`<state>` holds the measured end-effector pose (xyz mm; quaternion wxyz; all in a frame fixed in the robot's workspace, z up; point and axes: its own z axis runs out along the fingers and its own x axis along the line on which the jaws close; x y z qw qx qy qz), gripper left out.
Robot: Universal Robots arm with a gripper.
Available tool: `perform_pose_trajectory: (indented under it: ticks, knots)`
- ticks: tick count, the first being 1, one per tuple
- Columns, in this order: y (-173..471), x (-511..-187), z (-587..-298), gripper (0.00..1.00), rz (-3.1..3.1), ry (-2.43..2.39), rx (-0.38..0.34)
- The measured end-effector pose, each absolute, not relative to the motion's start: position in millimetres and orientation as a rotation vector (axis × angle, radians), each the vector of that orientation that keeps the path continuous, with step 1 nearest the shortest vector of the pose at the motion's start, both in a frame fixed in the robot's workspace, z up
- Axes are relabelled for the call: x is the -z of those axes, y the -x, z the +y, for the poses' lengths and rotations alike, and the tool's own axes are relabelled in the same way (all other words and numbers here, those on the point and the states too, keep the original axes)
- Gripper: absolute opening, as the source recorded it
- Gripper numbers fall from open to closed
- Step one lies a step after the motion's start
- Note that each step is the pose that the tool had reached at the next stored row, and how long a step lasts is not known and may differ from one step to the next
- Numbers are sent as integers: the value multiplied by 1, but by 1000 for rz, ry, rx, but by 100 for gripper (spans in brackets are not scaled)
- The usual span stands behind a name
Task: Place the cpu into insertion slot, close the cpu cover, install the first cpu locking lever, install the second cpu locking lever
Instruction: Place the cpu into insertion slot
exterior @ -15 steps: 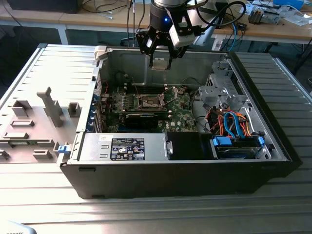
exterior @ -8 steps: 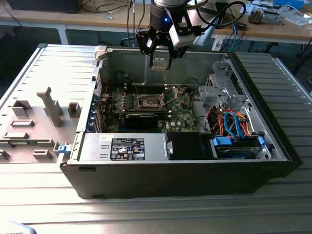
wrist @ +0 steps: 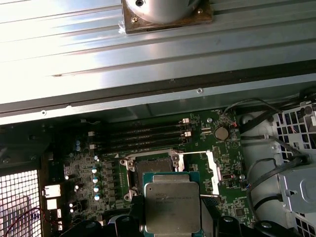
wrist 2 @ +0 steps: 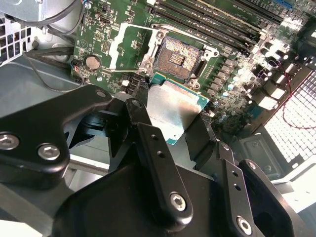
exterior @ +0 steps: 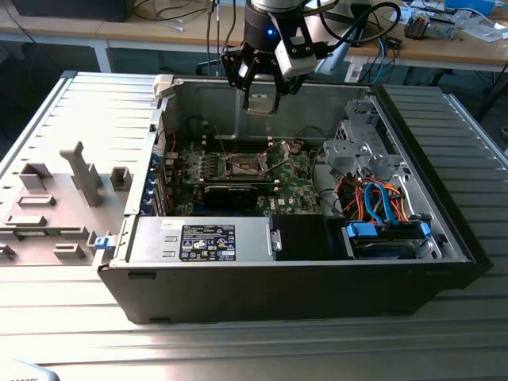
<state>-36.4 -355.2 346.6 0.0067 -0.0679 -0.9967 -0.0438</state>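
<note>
Gripper: the black two-fingered gripper (exterior: 261, 96) (wrist 2: 168, 114) is clenched on the cpu. Its fingers (wrist 2: 148, 143) press on two opposite edges of the chip.

Cpu: a small thin square cpu with a flat silver-grey metal top and green rim (exterior: 260, 103) (wrist 2: 173, 106) (wrist: 173, 202). It sits between the fingertips and projects past them.

Cpu position: in the exterior view we see it in the air above the open dark metal computer case (exterior: 317, 290), near the case's far wall and well apart from the green circuit board (exterior: 294, 178).

Insertion slot: a square dark insertion slot bordered by silver metal (exterior: 241, 166) (wrist 2: 177, 58) (wrist: 150, 167), empty. It is on the circuit board beside the row of long black memory slots (wrist: 143, 133). In both wrist views it lies just beyond the chip's far edge.

Cpu cover: a thin silver square-frame cpu cover (wrist 2: 114, 47) (wrist: 211, 170), swung open off the slot, on the side nearer the round silver coin battery (wrist 2: 92, 61). We cannot tell its tilt.
</note>
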Motion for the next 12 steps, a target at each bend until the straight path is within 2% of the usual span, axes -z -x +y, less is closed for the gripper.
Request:
perform_pose_trajectory:
  ticks: [12]
  knots:
    - [36, -347, -355, 54, -3117, 227, 137]
